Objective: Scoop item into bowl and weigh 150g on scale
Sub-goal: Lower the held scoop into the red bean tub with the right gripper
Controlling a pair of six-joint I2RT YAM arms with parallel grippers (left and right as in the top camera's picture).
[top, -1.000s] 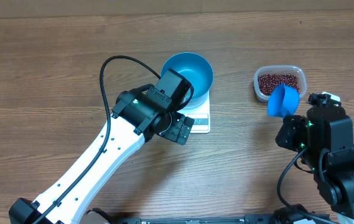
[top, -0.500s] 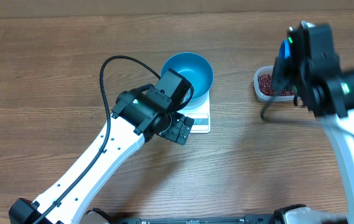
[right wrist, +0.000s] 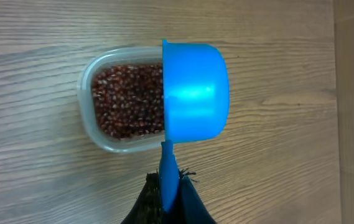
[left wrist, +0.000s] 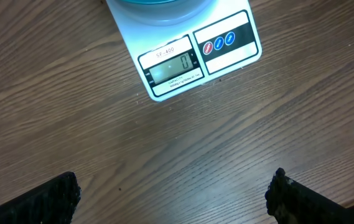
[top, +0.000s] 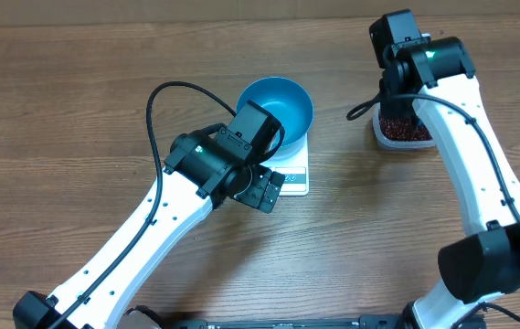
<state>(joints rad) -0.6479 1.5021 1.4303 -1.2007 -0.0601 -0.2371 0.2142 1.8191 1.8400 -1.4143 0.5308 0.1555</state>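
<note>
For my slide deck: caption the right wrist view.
Right hand holds the scoop on edge over the tub of beans.

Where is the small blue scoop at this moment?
Right wrist view: the scoop, gripped by the right pincer, hangs over one end of the clear tub of beans, right of the scale.

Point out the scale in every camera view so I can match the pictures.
Overhead: the scale lies near the centre, mostly covered by the blue bowl and the left arm.
Left wrist: the scale is at top centre, its display showing zero.
Right wrist: not in it.
Shared landmark: the blue bowl resting on the scale, in the overhead and left wrist views.
</note>
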